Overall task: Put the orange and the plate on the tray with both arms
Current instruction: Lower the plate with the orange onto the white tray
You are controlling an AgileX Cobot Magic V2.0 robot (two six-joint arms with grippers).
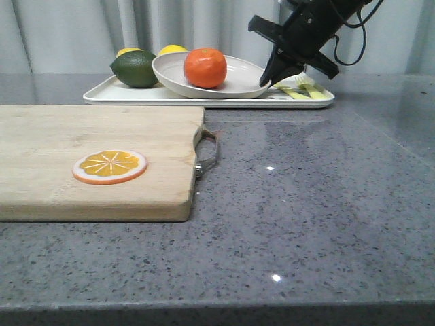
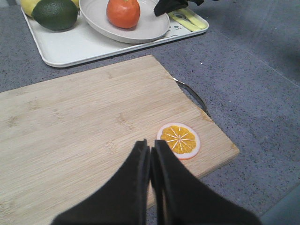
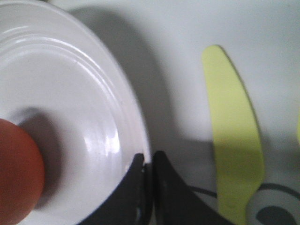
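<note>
The orange (image 1: 205, 67) lies in the off-white plate (image 1: 238, 75), which sits over the white tray (image 1: 136, 95) at the back of the table. My right gripper (image 1: 267, 80) is shut on the plate's right rim; in the right wrist view its jaws (image 3: 149, 159) pinch the rim of the plate (image 3: 70, 93), with the orange (image 3: 16, 173) beside them. The plate does not rest fully on the tray. My left gripper (image 2: 151, 145) is shut and empty above the wooden board, far from the orange (image 2: 123, 12) and plate (image 2: 150, 28).
A wooden cutting board (image 1: 88, 156) with a metal handle (image 1: 209, 153) fills the front left and carries an orange slice disc (image 1: 110, 166). On the tray are a dark green fruit (image 1: 136, 69), a lemon (image 1: 171, 49) and yellow plastic cutlery (image 1: 302, 89).
</note>
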